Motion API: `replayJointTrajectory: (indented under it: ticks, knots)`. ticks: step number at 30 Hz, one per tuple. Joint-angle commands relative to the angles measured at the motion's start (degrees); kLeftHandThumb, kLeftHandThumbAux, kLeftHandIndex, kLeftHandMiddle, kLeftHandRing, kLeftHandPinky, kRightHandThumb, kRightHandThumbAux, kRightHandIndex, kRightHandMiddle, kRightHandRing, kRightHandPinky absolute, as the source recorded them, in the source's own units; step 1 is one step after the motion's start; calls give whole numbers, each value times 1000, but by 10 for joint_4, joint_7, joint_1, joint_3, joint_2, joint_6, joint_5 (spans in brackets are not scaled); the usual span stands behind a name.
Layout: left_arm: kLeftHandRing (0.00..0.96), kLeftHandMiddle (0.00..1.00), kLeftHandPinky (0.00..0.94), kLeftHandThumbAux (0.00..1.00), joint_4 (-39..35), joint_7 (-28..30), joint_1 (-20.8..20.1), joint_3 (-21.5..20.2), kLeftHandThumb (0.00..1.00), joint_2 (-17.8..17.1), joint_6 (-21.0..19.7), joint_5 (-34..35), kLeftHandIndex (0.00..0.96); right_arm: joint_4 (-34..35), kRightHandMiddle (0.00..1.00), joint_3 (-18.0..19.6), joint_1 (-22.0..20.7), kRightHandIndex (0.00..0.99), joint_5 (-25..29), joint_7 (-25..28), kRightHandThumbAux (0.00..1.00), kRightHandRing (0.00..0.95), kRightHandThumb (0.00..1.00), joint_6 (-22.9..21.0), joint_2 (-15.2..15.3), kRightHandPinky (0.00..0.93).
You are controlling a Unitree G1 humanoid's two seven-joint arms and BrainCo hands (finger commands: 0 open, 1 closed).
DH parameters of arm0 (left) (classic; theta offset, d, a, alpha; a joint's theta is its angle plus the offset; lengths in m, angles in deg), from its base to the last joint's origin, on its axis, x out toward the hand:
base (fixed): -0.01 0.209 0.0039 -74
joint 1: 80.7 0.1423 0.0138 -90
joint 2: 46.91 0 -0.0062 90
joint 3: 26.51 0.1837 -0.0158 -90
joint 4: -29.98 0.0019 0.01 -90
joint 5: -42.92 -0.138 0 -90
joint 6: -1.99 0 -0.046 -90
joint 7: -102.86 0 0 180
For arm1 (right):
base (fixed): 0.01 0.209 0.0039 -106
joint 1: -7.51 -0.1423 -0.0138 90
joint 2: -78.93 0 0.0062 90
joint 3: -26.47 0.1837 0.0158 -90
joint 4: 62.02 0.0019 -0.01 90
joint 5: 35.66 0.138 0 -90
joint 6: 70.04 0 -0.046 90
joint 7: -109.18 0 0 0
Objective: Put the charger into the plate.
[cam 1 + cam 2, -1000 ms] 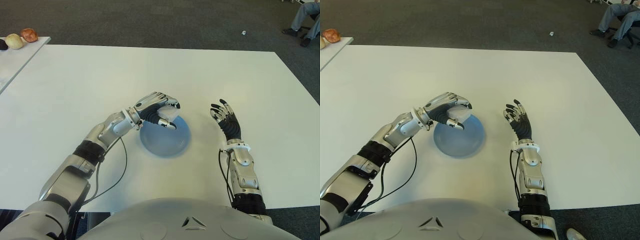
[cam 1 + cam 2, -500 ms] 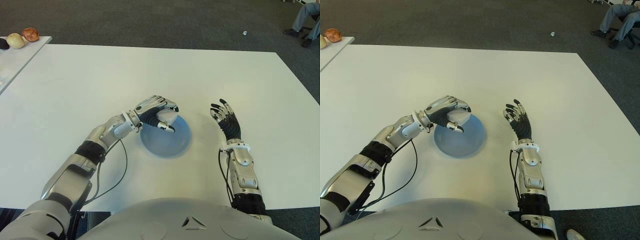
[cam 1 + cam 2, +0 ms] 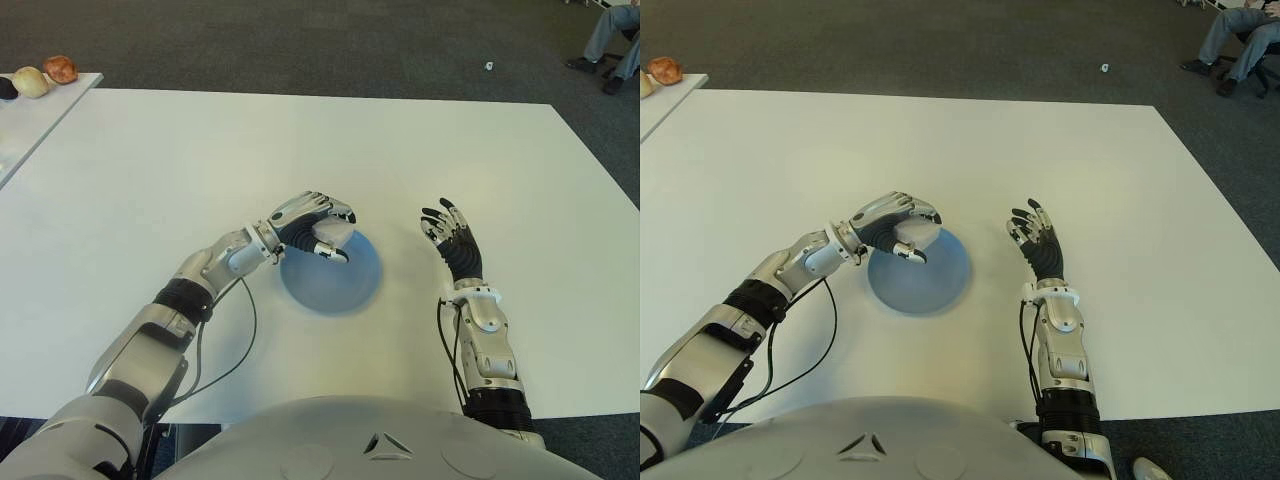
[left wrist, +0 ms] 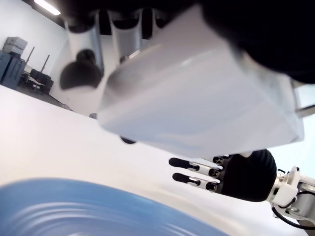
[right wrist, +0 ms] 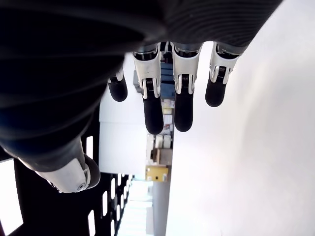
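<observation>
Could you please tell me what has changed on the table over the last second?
The left hand, gripping the white charger, sank slightly toward the blue plate's far-left rim; nothing was released. The plate and the open right hand, to its right, stayed put.

bright even overhead light; wrist views blurred close up, soft shadows.
</observation>
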Motion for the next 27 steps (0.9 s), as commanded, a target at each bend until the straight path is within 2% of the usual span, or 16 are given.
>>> replayJointTrajectory:
  ticks: [1,2,3,4,7,10,16,27]
  knots:
    - [687,527,679,660,-12,38,-11,13,851,-15,-14,-9,418,0,246,1,7,67,-2,3,630,216,0,-4,1,137]
    - [551,430,555,606,-19,50,-13,15,783,-21,-18,-12,356,1,246,1,7,66,-2,3,631,216,0,-4,1,138]
    - [353,286,372,529,-40,76,-16,17,681,-34,-22,-10,264,1,246,1,7,64,-1,4,632,215,0,-4,1,139]
    - [226,183,238,453,-55,94,-18,17,600,-44,-25,-8,174,1,246,1,7,62,-1,4,634,216,0,-3,1,141]
    - [73,60,77,321,-88,142,-19,25,472,-66,-30,-6,58,-3,250,2,5,59,0,5,639,220,0,-2,2,146]
    - [24,19,25,244,-104,165,-15,24,400,-71,-39,-1,18,-4,252,2,4,56,0,6,642,223,0,-1,3,147]
    - [2,1,2,158,-137,214,-10,21,322,-83,-55,22,1,-7,252,1,2,47,-4,3,657,226,0,-2,4,144]
    - [0,0,0,152,-164,264,-13,18,290,-91,-65,38,0,-9,247,-2,-2,42,-18,-9,692,225,0,-3,3,151]
